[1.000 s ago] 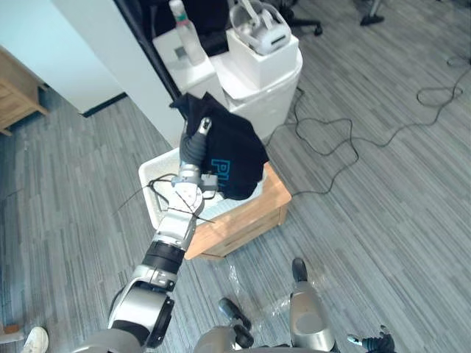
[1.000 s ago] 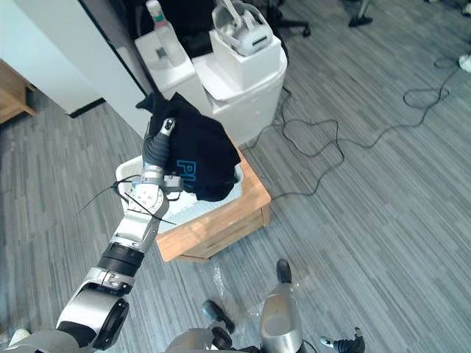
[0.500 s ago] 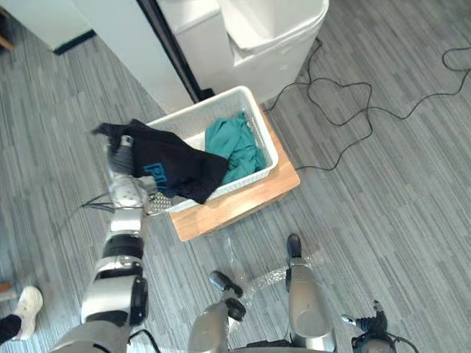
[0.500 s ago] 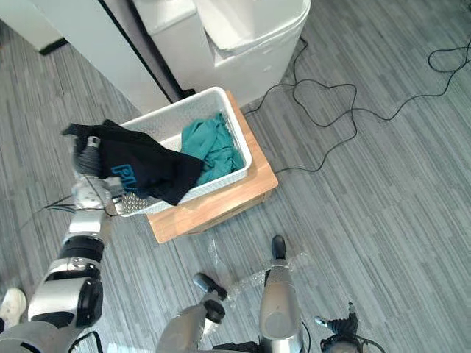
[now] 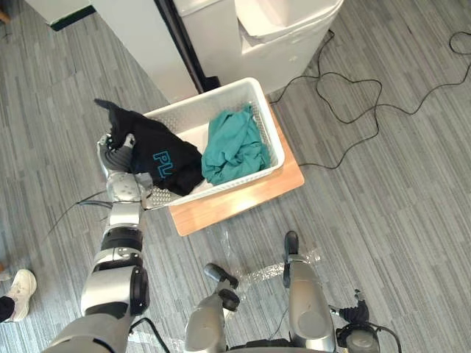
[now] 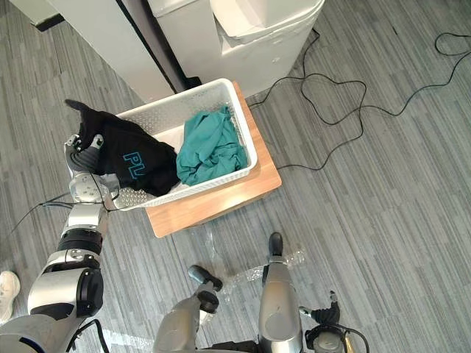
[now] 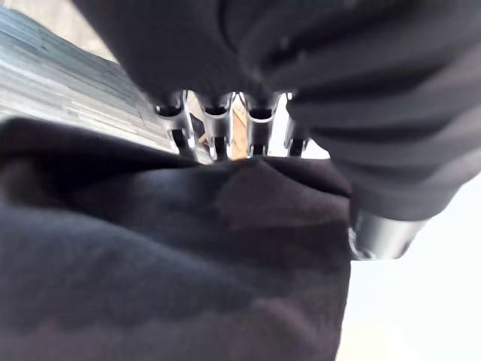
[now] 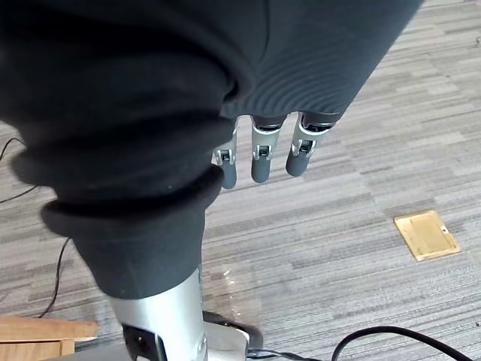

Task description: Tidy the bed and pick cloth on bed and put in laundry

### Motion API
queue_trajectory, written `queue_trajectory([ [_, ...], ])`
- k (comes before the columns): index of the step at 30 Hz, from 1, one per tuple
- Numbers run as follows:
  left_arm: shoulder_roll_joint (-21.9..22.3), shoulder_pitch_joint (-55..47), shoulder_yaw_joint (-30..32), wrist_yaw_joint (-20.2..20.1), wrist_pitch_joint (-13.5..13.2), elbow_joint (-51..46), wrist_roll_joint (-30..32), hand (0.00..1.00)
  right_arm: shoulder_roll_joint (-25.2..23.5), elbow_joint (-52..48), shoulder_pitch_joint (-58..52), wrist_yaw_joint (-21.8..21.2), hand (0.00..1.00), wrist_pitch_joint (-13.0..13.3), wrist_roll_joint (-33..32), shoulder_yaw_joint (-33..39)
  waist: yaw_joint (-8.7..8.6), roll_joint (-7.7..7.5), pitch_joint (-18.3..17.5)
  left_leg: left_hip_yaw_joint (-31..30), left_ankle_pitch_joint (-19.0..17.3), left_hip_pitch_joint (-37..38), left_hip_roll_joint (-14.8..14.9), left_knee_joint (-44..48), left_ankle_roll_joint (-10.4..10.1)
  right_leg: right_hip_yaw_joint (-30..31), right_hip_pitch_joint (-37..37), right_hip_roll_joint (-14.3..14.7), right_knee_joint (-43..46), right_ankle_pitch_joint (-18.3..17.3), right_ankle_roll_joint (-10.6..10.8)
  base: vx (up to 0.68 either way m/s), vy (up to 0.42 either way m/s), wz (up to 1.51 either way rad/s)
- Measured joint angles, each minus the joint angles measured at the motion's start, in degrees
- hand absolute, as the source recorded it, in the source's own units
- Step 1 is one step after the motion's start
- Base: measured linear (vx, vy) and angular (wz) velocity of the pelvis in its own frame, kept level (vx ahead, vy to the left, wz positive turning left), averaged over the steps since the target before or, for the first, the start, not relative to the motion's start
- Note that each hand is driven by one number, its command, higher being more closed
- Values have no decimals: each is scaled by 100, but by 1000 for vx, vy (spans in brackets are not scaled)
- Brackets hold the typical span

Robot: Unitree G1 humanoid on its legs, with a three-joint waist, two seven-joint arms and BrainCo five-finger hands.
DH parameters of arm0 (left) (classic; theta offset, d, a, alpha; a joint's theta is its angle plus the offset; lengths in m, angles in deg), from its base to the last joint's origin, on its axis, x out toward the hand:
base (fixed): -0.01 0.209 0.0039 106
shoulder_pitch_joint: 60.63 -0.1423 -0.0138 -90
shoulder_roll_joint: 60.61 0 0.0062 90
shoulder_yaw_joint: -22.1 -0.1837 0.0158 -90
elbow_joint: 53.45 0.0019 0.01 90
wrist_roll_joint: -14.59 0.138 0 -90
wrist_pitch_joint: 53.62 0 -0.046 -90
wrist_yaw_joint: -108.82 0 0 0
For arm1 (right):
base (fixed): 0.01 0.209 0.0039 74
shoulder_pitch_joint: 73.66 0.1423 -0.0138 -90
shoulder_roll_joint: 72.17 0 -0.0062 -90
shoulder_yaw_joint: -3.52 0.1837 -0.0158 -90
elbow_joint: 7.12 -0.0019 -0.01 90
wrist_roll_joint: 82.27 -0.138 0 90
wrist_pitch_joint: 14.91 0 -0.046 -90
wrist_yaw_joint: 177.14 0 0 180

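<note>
The left hand (image 5: 116,145), at the left of the frame, has its fingers (image 7: 219,129) curled into a black shirt (image 5: 165,158) and holds it by one end. The shirt lies across the left end of the white basket (image 5: 271,125). Part of it is inside, next to a teal cloth (image 5: 234,143), and one corner sticks up outside the rim by the hand. The right hand (image 8: 259,154) hangs over bare floor with its fingers relaxed and nothing in it.

The drop looks nearly done, but letting go here is risky. The end of the shirt outside the rim could drag the rest over the edge and onto the floor. That end of the basket also appears to reach past the wooden stand (image 5: 243,198), so a downward push or a finger caught in the cloth could tip or shift it.
</note>
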Motion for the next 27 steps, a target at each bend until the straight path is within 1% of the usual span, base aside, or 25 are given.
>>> queue_trajectory([
  [4, 48, 92, 0, -60, 11, -2, -29, 0, 3, -1, 6, -17, 0, -18, -41, 0, 37, -8, 1, 35, -15, 75, 11, -4, -12, -5, 64, -5, 19, 0, 0, 0, 0, 0],
  [7, 215, 95, -24, -184, 10, -88, -323, 0, 6, 0, 33, -46, 0, -58, -46, 4, 43, -30, 3, 77, -19, 225, 16, -12, -10, -20, 225, -8, -4, 0, 0, 3, 1, 1],
  [8, 300, 83, -126, -244, 11, -239, -379, 0, 0, -15, 54, -69, 0, -63, -46, 5, 44, -54, 7, 74, -21, 275, 15, -12, -7, -32, 277, -15, -6, 0, 0, 8, 4, 7],
  [10, 450, 5, -408, -271, -13, -728, -509, 0, 0, -23, 54, -158, 0, -76, -46, 25, 53, -91, 8, 54, -22, 314, 12, -13, -7, -66, 347, -28, -14, -1, 1, 3, 2, 11],
  [12, 546, -205, -797, -362, -105, -1394, -570, 0, -17, -51, 52, -211, 0, -127, -45, 177, 34, -109, -2, -25, -19, 366, -3, -21, -3, -189, 465, -63, -34, -25, 25, 16, 3, 19],
  [14, 607, -552, -1119, -404, -251, -2085, -587, 0, -13, -7, 46, -276, 0, -197, -53, 414, 21, -109, -3, -80, -3, 510, -38, -37, 18, -241, 642, -99, -27, -71, 55, 32, 16, 17],
  [15, 607, -742, -1263, -492, -366, -2435, -667, 0, -18, 4, 22, -293, 0, -214, -53, 521, 21, -103, -6, -147, 0, 578, -56, -66, 21, -309, 750, -116, -27, -99, 54, 30, 16, 20],
  [16, 607, -851, -1293, -514, -404, -2629, -698, 0, -21, 17, 22, -305, 0, -223, -53, 581, 23, -99, -16, -172, 3, 609, -67, -87, 21, -334, 791, -119, -29, -114, 63, 29, 18, 21],
  [17, 604, -1104, -1293, -608, -503, -2917, -789, 0, -7, 49, 22, -367, 0, -235, -52, 678, 37, -81, -99, -201, 5, 627, -100, -135, 22, -355, 814, -131, -31, -133, 66, 24, 15, 13],
  [18, 604, -1235, -1289, -629, -534, -3026, -839, 0, -4, 54, 22, -403, 0, -246, -48, 744, 40, -62, -145, -215, 6, 629, -113, -144, 22, -366, 826, -138, -37, -139, 75, 54, 24, 19],
  [19, 605, -1561, -1281, -745, -580, -3206, -990, 0, 11, 130, 22, -430, 0, -256, -43, 879, 27, 12, -228, -309, 7, 678, -142, -151, 25, -440, 944, -172, -68, -158, 103, 59, 23, 20],
  [20, 606, -1693, -1281, -767, -584, -3261, -1029, 0, 16, 216, 23, -448, 0, -258, -40, 933, 23, 49, -257, -351, 7, 712, -150, -159, 25, -477, 1018, -179, -93, -168, 117, 71, 28, 27],
  [21, 608, -1980, -1243, -877, -590, -3352, -1123, 0, 20, 340, 18, -504, 0, -279, -34, 1030, 37, 125, -367, -443, 6, 747, -189, -181, 27, -533, 1116, -167, -153, -170, 121, 51, 19, 23],
  [22, 608, -2276, -1132, -960, -598, -3460, -1188, 0, 18, 458, 19, -546, 0, -288, -28, 1076, 44, 187, -485, -500, 5, 746, -211, -202, 28, -581, 1154, -163, -180, -182, 138, 52, 16, 22],
  [23, 607, -2413, -1057, -994, -598, -3497, -1193, 0, 12, 493, 20, -559, 0, -301, -26, 1099, 39, 224, -519, -531, 5, 757, -217, -212, 28, -616, 1211, -164, -224, -182, 138, 48, 19, 21],
  [24, 603, -2664, -862, -1084, -598, -3529, -1243, 0, -5, 551, 21, -621, 0, -301, -25, 1150, 45, 273, -577, -585, 5, 774, -221, -216, 29, -650, 1280, -163, -270, -181, 138, 31, 20, 18],
  [26, 595, -3005, -451, -1226, -596, -3525, -1374, 0, -25, 666, 30, -677, 0, -302, -13, 1210, 56, 310, -658, -658, 4, 777, -220, -220, 30, -663, 1345, -151, -336, -179, 141, 20, 25, 14],
  [27, 571, -3143, -147, -1254, -600, -3386, -1475, 0, -23, 722, 30, -712, 0, -313, 22, 1255, 61, 324, -689, -702, 4, 781, -218, -218, 30, -685, 1388, -146, -363, -179, 141, 12, 21, 12],
])
